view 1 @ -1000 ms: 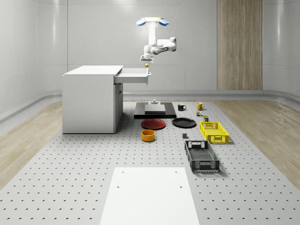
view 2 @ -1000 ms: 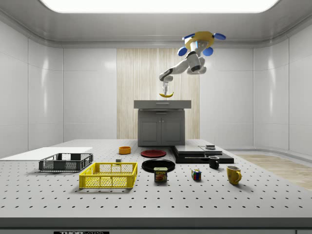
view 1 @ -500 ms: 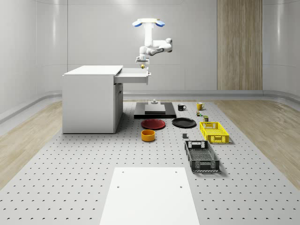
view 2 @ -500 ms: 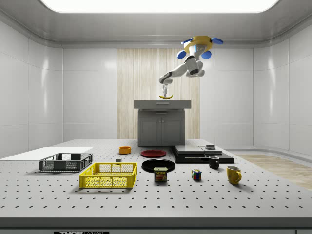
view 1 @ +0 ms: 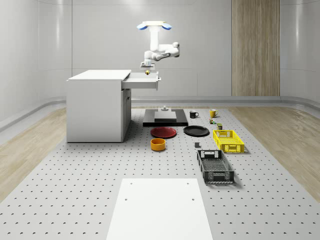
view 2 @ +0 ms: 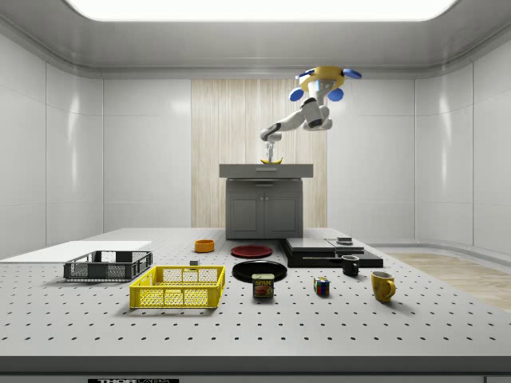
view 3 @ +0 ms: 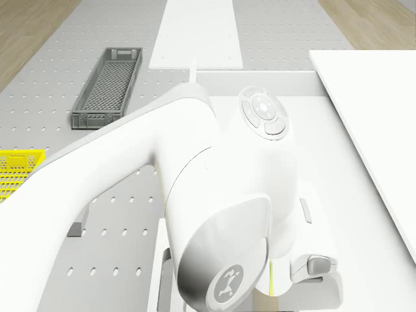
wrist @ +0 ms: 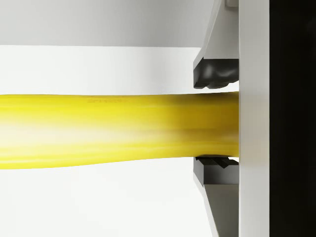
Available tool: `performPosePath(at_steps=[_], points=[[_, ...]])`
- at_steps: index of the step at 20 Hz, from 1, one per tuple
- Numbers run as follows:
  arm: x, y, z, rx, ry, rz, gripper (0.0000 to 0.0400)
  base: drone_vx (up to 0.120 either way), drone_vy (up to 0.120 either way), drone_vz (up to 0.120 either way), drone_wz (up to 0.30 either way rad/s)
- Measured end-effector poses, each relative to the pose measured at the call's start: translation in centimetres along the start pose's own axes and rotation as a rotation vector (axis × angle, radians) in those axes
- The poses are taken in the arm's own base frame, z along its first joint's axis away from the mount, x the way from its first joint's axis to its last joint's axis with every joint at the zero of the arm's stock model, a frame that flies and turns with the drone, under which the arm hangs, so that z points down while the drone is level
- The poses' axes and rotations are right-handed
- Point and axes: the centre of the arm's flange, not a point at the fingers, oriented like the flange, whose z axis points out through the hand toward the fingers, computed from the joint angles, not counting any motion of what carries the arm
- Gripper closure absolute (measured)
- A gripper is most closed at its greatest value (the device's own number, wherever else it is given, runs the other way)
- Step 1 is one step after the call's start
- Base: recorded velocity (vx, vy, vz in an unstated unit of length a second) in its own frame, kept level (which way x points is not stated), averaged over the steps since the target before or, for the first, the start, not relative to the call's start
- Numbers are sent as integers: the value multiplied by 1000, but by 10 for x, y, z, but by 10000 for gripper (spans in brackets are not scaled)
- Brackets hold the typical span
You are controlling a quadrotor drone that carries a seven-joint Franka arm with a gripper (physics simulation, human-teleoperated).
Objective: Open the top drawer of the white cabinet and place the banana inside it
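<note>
A: Drone [view 1: 154,25] position?

B: Hovering above the pulled-out top drawer [view 1: 143,80] of the white cabinet [view 1: 96,105]. Arm bends down toward the drawer.

A: End effector [view 1: 146,67]?

B: Clamped on the banana [wrist: 113,129]; wrist view has the pads [wrist: 216,74] pressing it from both sides. Side view puts the banana [view 2: 271,160] just above the cabinet's top edge, over the open drawer, off its floor as far as I can judge.

A: Surroundings?

B: Yellow crate [view 1: 228,140], grey crate [view 1: 215,166], red plate [view 1: 163,132], black plate [view 1: 196,131], all on the tabletop [view 1: 75,200], well apart from the cabinet.
</note>
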Motion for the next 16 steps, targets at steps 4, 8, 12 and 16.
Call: performPosePath(at_steps=[4, 8, 12, 16], points=[[0, 0, 2, 0, 0, 0, 210, 0, -100, 0, 0], [0, 0, 14, 0, 0, 0, 210, 0, 0, 0, 0], [0, 0, 31, 0, 0, 0, 210, 0, 0, 0, 0], [0, 0, 49, 0, 0, 0, 210, 0, 0, 0, 0]])
